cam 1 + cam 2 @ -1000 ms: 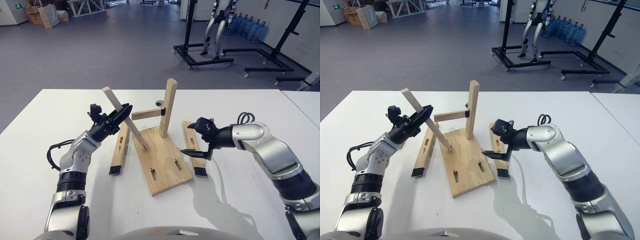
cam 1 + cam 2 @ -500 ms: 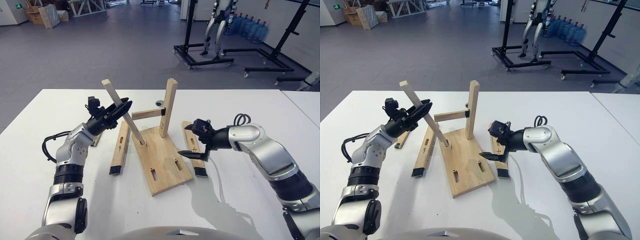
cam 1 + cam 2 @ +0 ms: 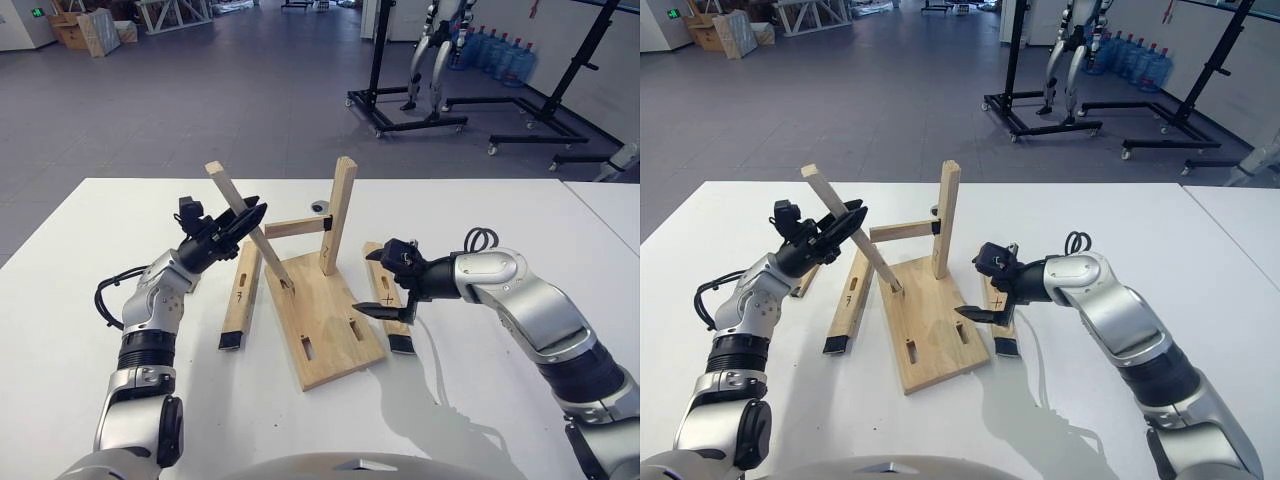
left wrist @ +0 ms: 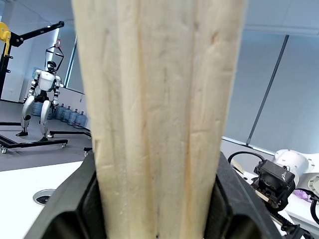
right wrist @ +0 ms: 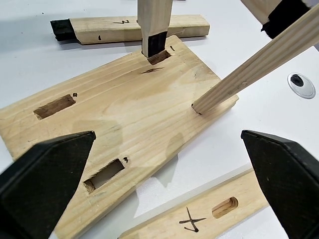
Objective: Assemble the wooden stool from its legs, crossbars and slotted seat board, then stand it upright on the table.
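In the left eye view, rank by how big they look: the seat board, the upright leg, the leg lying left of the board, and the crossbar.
Seat board, largest.
Upright leg and leg lying left of the board look about alike; not ranked.
Crossbar, smallest.

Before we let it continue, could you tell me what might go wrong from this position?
1. The tilted leg in the left gripper meets the seat board at a slant near its edge; pushed so, its tip may skid.
2. The board lies unheld, the right gripper open and not touching it; a shove could topple the upright leg and crossbar.
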Robot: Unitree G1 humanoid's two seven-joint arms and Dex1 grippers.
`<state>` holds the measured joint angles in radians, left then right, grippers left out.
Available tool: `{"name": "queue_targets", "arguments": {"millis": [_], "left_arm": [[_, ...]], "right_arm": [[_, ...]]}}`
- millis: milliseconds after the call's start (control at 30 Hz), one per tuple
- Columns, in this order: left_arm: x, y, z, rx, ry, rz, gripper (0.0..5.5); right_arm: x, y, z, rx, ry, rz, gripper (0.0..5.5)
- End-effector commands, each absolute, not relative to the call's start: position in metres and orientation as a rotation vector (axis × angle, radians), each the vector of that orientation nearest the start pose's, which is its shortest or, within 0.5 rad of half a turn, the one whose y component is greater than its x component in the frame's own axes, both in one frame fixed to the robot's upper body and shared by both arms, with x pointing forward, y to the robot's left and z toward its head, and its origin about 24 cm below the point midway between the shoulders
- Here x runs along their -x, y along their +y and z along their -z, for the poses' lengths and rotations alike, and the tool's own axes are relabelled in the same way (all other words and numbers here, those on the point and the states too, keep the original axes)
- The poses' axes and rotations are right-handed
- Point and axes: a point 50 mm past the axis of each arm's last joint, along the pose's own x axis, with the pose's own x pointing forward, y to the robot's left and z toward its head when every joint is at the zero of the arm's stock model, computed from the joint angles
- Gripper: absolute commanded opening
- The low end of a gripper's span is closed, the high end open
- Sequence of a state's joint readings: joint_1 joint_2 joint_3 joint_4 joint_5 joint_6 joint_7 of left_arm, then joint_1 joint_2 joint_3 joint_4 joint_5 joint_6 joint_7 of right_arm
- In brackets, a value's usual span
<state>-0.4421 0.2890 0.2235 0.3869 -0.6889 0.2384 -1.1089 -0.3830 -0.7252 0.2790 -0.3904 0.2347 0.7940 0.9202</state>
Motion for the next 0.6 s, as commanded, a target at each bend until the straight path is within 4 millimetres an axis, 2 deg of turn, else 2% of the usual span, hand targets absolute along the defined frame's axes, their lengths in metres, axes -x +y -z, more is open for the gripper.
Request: {"name": "queue_targets", "arguments": {"millis": [33,300,600], "left_arm": [[-0.314,0.195,-0.108,0.494,-0.219,0.972,2.02],[-0.314,0.211,-0.101,0.462,-0.186,0.964,2.02],[-0.324,0.199,-0.106,0.468,-0.212,0.999,2.02]], "right_arm": [[-0.257,-0.146,-0.134,0.515,0.437,-1.110,5.40],[-0.259,-0.146,-0.135,0.526,0.437,-1.117,5.40],[-0.260,-0.144,-0.135,0.528,0.435,-1.125,5.40]]}}
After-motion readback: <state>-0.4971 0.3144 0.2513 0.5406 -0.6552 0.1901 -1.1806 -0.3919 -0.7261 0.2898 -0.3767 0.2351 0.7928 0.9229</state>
